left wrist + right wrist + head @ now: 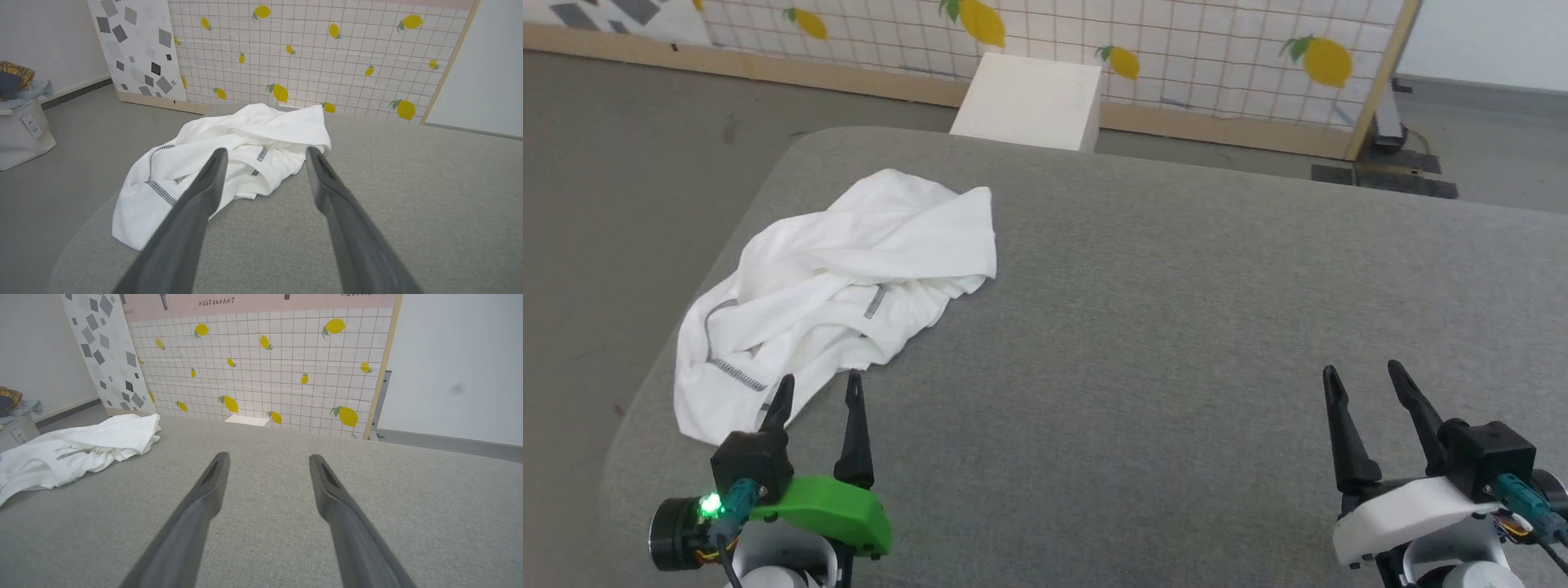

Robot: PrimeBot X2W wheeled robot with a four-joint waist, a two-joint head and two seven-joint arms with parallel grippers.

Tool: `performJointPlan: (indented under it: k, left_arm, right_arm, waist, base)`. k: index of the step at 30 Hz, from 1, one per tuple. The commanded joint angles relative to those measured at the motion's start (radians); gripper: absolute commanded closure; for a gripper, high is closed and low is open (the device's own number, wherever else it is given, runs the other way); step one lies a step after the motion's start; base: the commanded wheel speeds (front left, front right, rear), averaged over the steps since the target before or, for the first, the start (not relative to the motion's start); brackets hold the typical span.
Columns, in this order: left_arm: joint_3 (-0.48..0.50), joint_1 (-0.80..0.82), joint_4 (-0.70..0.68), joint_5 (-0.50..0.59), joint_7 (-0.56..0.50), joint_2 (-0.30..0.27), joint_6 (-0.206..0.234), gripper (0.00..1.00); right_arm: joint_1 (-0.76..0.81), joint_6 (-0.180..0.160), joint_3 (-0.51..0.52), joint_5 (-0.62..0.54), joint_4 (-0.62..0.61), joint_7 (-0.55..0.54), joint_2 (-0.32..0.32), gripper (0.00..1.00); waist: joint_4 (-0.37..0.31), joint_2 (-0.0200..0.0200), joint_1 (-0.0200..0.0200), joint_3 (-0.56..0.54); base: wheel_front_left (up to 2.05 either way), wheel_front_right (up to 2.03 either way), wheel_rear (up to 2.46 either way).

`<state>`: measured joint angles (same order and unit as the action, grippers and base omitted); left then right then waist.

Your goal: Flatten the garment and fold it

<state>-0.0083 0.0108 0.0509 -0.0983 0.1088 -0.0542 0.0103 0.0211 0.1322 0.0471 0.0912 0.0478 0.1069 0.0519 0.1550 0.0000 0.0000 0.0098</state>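
Left hand [819, 378] spread empty beside crumpled garment [849, 261], right hand [1363, 368] likewise; pinching several bunched layers could drag it off the surface [1176, 310].

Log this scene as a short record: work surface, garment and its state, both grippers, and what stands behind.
surface: grey, fabric-covered, rounded corners
garment: white T-shirt, crumpled in a heap on the surface's left part, grey zigzag stitching showing
fold progress: not flattened, not folded
left gripper: open, at the garment's near edge, gripping nothing
right gripper: open, over bare surface at the right, well apart from the garment
behind: white box beyond the far edge, in front of a lemon-print panel
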Motion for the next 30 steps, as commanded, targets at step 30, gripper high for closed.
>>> performJointPlan:
  k: [30]
  left_arm:
    - [-0.004,-0.033,0.029,-0.092,0.072,0.003,0.04,0.0]
  right_arm:
    - [0.001,-0.001,-0.025,0.033,0.068,0.073,-0.001,0.0]
  waist:
    - [0.266,0.0,0.0,0.031]
  base:
    - [0.0,0.0,0.0]
